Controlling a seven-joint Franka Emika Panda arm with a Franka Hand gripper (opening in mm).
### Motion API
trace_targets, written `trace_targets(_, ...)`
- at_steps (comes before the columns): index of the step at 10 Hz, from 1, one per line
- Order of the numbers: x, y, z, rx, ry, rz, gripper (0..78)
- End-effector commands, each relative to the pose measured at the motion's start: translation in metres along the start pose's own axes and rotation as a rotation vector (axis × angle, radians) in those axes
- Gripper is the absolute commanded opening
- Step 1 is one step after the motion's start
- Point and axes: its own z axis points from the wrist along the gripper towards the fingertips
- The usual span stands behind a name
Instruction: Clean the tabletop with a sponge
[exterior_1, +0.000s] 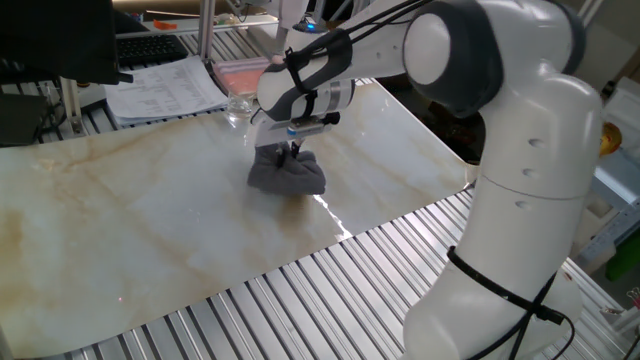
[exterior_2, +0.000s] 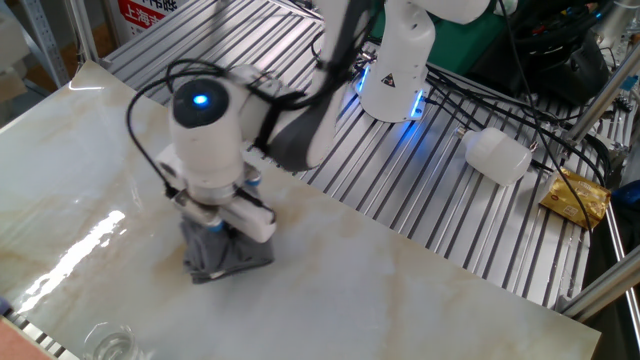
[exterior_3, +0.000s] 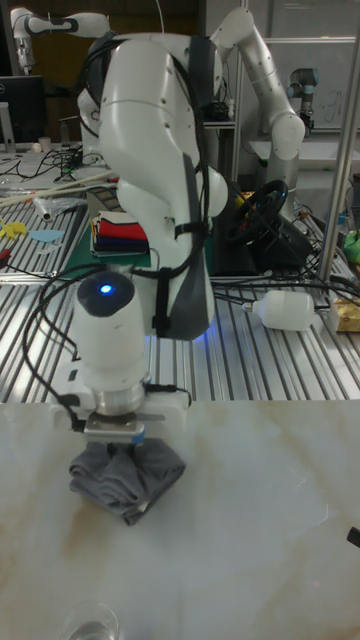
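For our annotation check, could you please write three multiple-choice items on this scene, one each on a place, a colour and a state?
1. Where does the wrinkly dark grey sponge lie?
A. on the cream marble-look tabletop
B. on the ribbed metal slats
C. in the pink tray

2. What colour is the light on the arm's wrist above the two-finger gripper?
A. red
B. blue
C. green

3. How does the gripper stand?
A. raised high, clear of everything
B. lying sideways
C. pointing down onto the sponge

A: the slab surrounds the sponge.
B: it glows blue in the tall view.
C: it points straight down, gripping the sponge.
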Motion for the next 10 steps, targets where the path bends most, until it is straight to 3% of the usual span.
trace_targets(1, 0.02, 0.037, -0.032, 0.005, 0.036, 0.02, 1.2)
trace_targets(5, 0.019, 0.057, -0.034, 0.002, 0.037, 0.03, 1.2)
trace_targets(8, 0.021, 0.091, -0.027, 0.002, 0.038, 0.049, 1.2)
trace_targets(10, 0.023, 0.096, -0.024, 0.006, 0.04, 0.046, 1.2)
